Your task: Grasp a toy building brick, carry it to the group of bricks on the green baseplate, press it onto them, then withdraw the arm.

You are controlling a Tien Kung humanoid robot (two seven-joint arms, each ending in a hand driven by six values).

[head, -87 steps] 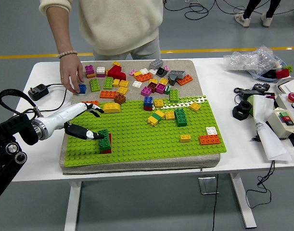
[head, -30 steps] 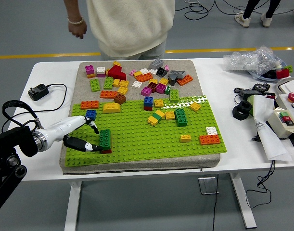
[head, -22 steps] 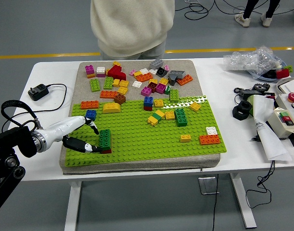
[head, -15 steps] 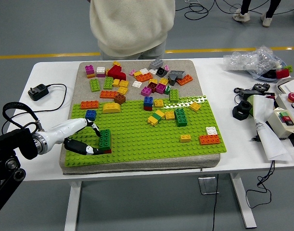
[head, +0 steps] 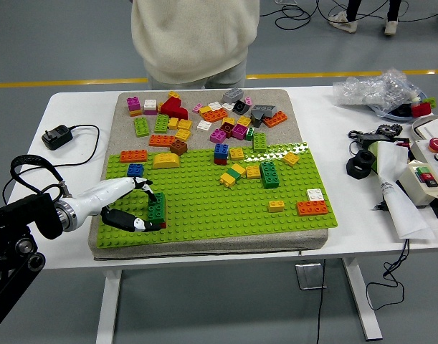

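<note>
Green baseplate [head: 226, 204]: lies on a beige mat [head: 204, 97] on the white table [head: 326, 122], covering the mat's near half.
Green brick [head: 157, 208]: upright near the baseplate's near left corner, stacked on a red brick [head: 161, 224] that shows just below it.
Left hand [head: 136, 208]: white and black, enters from the left edge; thumb and fingers [head: 148, 193] curl around the green brick, touching it from above and from the near side. Grip open around the brick.
Right hand: out of view.
Blue brick [head: 135, 170]: on the baseplate's far left edge, just beyond the hand, apart from it.
Orange brick [head: 133, 155]: on the baseplate, beside the blue one.
Other bricks on the baseplate: yellow arch [head: 166, 159], dark green block [head: 269, 174], orange plate [head: 312, 208] at the right.
Loose pile [head: 219, 115]: mixed colours, on the mat's far half.
Charger [head: 55, 136]: black, with cable, left of the mat.
Person [head: 193, 36]: cream sweater, stands at the far side; no hands in view.
Right end of table: plastic bag [head: 376, 89], button box [head: 428, 179], white paper [head: 398, 186].
</note>
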